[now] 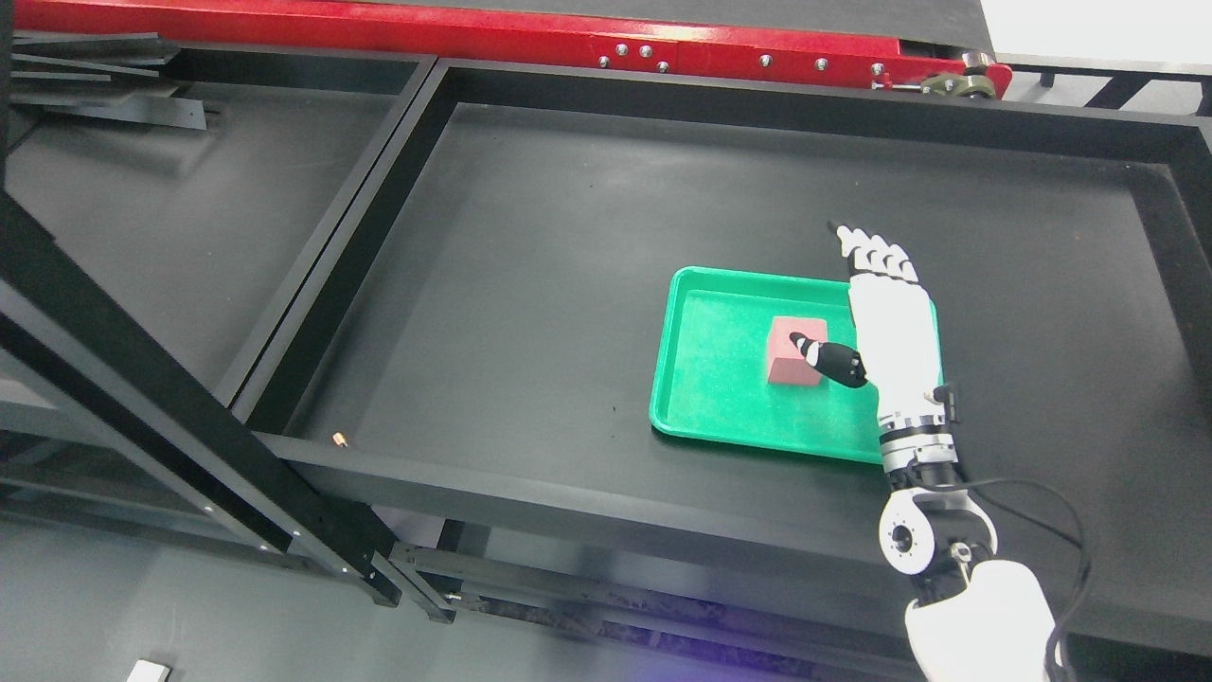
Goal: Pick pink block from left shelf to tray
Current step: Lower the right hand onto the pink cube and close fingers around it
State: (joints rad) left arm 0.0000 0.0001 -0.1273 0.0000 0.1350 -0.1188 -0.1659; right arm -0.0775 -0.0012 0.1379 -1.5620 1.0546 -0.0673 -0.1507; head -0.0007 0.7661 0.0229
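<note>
At the bottom right, the robot's right arm rises into view, its white forearm and grey wrist joint leading up over the near rim of a black desk with raised edges. A thin black cable loops beside the wrist. The right hand hovers over the right part of a green tray, its fingers stretched out straight and held side by side, pointing away past the tray's far edge, and its black-tipped thumb sticking out to the left. The hand grips nothing. The pink block sits inside the tray, near its middle, with the thumb lying across its right side in this view; whether the thumb touches it cannot be told. A tiny brownish speck lies on the desk's near rim, well left of the tray. A black frame beam crosses the lower left corner. Farther left sits a second black compartment, separated by a divider. Along the far edge runs a red rail studded with bolts.
</note>
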